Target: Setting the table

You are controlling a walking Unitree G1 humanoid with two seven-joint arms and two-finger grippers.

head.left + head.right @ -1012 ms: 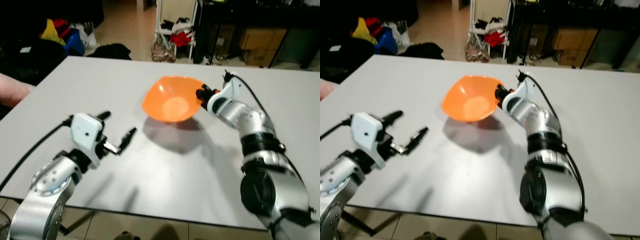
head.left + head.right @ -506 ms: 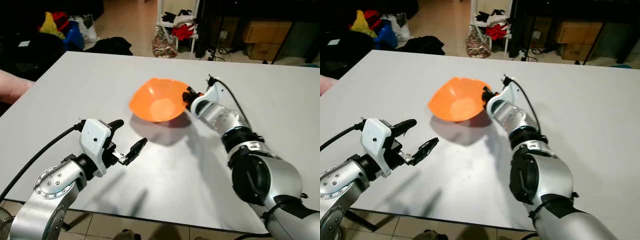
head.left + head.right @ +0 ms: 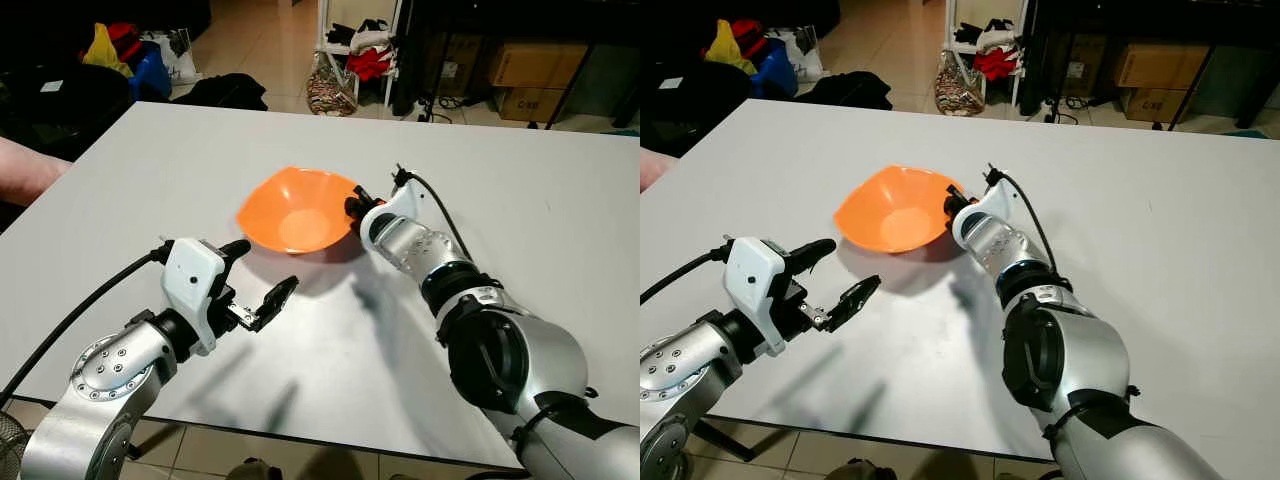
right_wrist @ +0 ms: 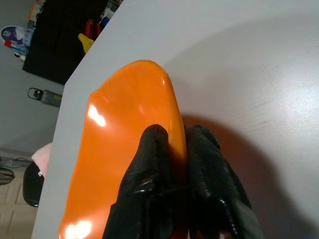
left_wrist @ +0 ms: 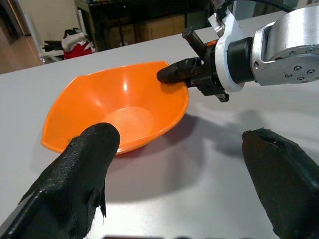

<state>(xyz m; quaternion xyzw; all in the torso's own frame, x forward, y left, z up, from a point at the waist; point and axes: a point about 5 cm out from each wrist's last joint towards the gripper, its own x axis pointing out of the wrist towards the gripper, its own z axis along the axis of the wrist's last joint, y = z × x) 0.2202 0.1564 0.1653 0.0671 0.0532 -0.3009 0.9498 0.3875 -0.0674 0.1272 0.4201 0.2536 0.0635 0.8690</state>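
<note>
In the left eye view, the orange bowl [image 3: 296, 211] is sitting just above the middle of the frame on the white table [image 3: 560, 230], tipped slightly, its shadow falling to the lower right. The right gripper [image 3: 353, 207] is reaching in from the right of centre and pinching the bowl's rim on the side nearest its own arm, so the bowl is lying to the left of that claw. The left gripper [image 3: 258, 280] is hovering at lower left, fingers spread wide and holding nothing, with the bowl up and to the right of it and a strip of bare table between. The right arm is the one in contact; the left is near but apart.

In the right eye view the same layout is showing, with the bowl at upper left of centre and a person's forearm [image 3: 648, 160] at the far left edge.

In the left wrist view, the bowl is filling the upper left of the frame, seen between the two open black fingers [image 5: 79, 169], and the right gripper is clamping the rim at upper centre.

In the right wrist view, two fingertips [image 4: 149, 154] are closing on the bowl's thin rim, one inside and one outside, in the lower middle of the frame.

No brand, label or legible writing is appearing anywhere except for printed letters on a cardboard box in the background.
</note>
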